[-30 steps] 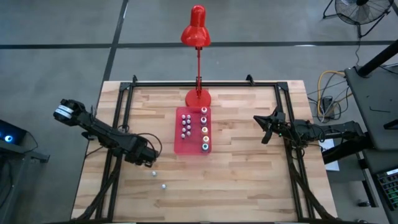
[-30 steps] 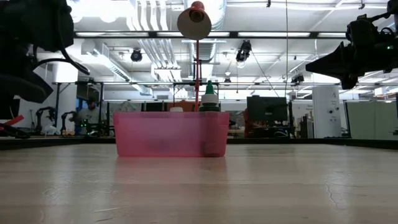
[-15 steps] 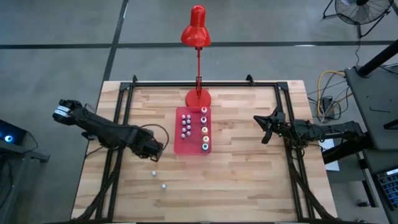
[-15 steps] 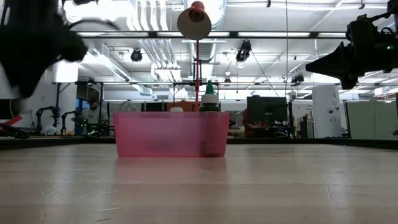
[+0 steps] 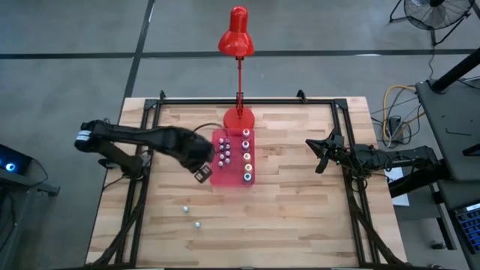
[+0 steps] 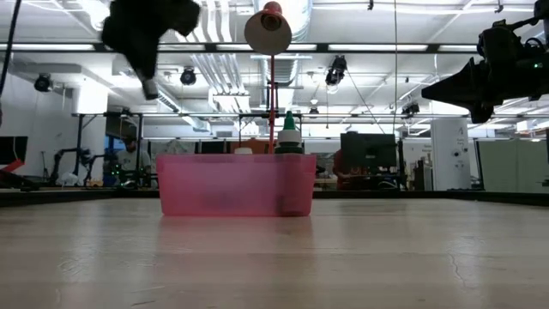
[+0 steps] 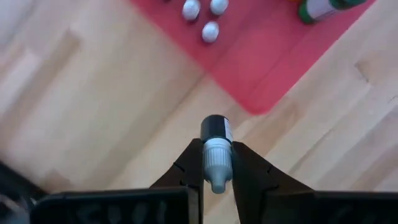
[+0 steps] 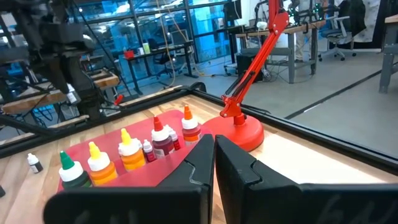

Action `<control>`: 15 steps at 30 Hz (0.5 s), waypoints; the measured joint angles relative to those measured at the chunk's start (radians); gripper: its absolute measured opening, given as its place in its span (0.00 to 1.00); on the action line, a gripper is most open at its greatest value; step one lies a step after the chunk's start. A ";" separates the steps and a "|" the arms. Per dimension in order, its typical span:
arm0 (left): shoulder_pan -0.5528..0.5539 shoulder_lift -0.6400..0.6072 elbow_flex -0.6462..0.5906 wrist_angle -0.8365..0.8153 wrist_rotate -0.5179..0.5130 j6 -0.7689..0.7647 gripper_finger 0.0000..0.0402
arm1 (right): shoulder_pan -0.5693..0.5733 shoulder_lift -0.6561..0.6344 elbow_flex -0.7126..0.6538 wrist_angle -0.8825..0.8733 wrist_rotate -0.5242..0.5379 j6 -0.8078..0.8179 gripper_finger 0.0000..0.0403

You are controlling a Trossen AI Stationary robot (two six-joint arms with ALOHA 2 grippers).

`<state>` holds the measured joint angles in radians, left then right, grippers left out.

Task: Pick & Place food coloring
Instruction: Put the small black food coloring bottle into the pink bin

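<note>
My left gripper (image 5: pixel 201 175) hangs above the table at the near left corner of the flat red tray (image 5: pixel 217 178), shut on one small whitish-capped food coloring bottle (image 7: pixel 216 152). Inside the tray stand five bigger bottles with coloured caps (image 5: pixel 247 156) and several small whitish-capped ones (image 5: pixel 223 153). Two more small bottles (image 5: pixel 186 210) (image 5: pixel 197 223) stand on the wood near the table's near left part. My right gripper (image 5: pixel 319 154) waits shut above the right side of the table. My left gripper pinches the small bottle between its two fingers (image 7: pixel 189 163) at the cap end (image 7: pixel 217 167). The dark bottom end (image 7: pixel 216 128) sticks out past the fingertips. The fingers point down from above, and the bottle is lifted clear of the table (image 6: pixel 151 87).
A red desk lamp stands with its base (image 5: pixel 238 118) just beyond the tray's far end, its head (image 5: pixel 236 34) past the table's far edge. Black frame rails (image 5: pixel 146 142) run along the table's left, right and far sides. Bare wood lies right of the tray.
My left gripper has risen from low over the table's near left part and swung right and farther back, toward the tray's near left corner, carrying the small bottle. The two bottles on the wood have stayed put.
</note>
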<state>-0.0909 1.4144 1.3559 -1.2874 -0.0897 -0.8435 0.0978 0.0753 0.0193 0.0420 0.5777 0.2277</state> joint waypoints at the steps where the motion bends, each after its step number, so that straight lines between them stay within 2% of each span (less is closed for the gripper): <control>1: 0.012 0.022 0.025 -0.005 0.000 0.050 0.07 | 0.000 0.000 0.000 0.000 0.000 0.000 0.02; 8: 0.070 0.186 0.165 -0.007 -0.002 0.372 0.07 | 0.000 0.000 0.000 0.000 0.000 0.000 0.02; 15: 0.076 0.313 0.203 0.031 -0.003 0.611 0.07 | 0.000 0.000 0.000 0.000 0.000 0.000 0.02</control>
<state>-0.0147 1.7272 1.5594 -1.2566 -0.0926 -0.2326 0.0978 0.0753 0.0192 0.0418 0.5778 0.2276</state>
